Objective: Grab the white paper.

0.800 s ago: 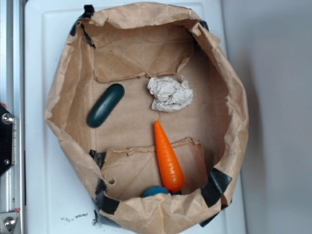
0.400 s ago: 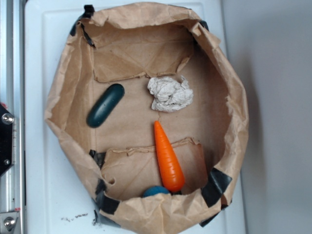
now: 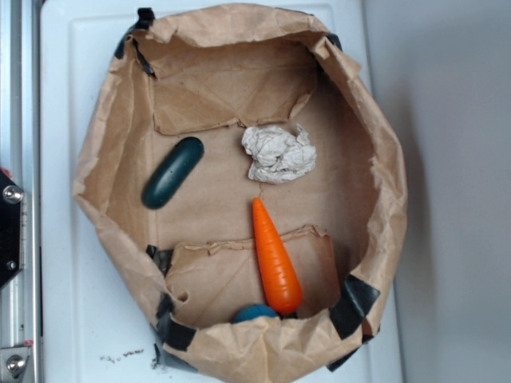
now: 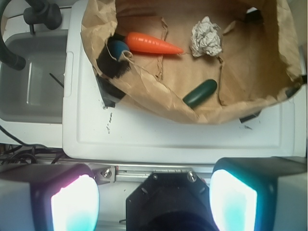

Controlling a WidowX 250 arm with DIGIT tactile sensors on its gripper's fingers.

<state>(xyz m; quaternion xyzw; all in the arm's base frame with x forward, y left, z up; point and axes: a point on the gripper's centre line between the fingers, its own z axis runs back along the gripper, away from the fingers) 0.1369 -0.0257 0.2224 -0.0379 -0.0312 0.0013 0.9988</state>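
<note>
While the tool (image 4: pixel 154 199) hangs high above the near edge of the white tabletop (image 4: pixel 183 139), the wrist view looks straight down between its two fingers (image 4: pixel 74 204), which stand wide apart at the bottom corners of the picture with nothing between them. Beyond the tabletop's bare near strip sits the brown paper bag lining (image 3: pixel 112 136), its rim rolled outward and patched with black tape (image 3: pixel 355 303). Inside, nearest the tool in the wrist view, a dark green pickle-shaped toy (image 3: pixel 172 172) lies on the lining floor. Farther in lie the orange carrot (image 3: pixel 275 257), its thick end beside a blue object (image 3: pixel 254 312) half hidden under a fold, and the white paper (image 3: pixel 279 153), a crumpled wad resting just beyond the carrot's tip, apart from everything else and well clear of the tool.
</note>
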